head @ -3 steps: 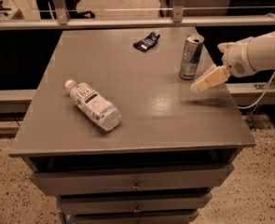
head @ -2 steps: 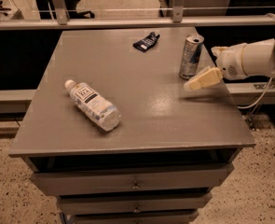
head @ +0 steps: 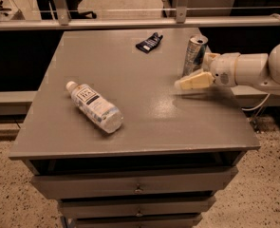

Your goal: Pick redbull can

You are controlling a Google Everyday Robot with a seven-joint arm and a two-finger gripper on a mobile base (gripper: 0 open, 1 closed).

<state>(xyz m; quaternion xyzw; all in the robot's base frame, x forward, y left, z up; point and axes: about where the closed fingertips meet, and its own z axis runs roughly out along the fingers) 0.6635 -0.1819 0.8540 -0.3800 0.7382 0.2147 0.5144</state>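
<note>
The redbull can stands upright at the table's back right, slim, silver and blue, with a shiny top. My gripper reaches in from the right on a white arm and is open. Its near cream finger lies just in front of the can's base. The far finger runs behind the can and is mostly hidden. The can stands between the two fingers and rests on the table.
A clear plastic bottle with a white cap lies on its side at the left middle of the grey table. A small dark blue packet lies at the back. A metal rail runs behind the table. Drawers sit below its front edge.
My gripper has moved left towards the can. Its near finger now passes in front of the can's base. The can, bottle and packet have not moved.
</note>
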